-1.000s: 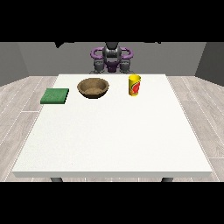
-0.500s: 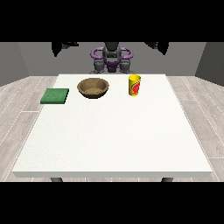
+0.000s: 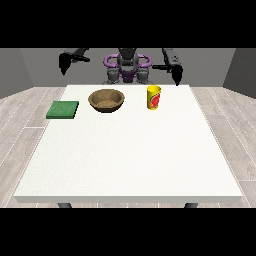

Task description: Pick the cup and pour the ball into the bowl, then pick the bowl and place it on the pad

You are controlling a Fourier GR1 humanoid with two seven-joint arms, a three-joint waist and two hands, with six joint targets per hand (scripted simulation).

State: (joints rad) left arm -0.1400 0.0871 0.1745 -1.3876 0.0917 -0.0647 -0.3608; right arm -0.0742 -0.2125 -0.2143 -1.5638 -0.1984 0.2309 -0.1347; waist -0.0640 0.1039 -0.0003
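A yellow cup (image 3: 153, 97) with a red mark stands upright on the white table (image 3: 130, 155), toward the back right; I cannot see a ball inside it. Left of the cup sits a brown wooden bowl (image 3: 106, 100). Further left, by the table's left edge, lies a flat green pad (image 3: 63, 109). Both arms are raised out to the robot's sides behind the table. The hand at the view's right (image 3: 176, 73) hangs above and behind the cup, fingers pointing down, holding nothing. The hand at the view's left (image 3: 64, 63) hangs high above the pad's far side, also holding nothing.
The robot's torso (image 3: 127, 70) stands behind the table's far edge. A wide bare stretch of table lies between the objects and the near edge. Grey walls and a wooden floor surround the table.
Both hands have come down from the top of the view and now show fully at either side of the robot. Cup, bowl and pad have not moved.
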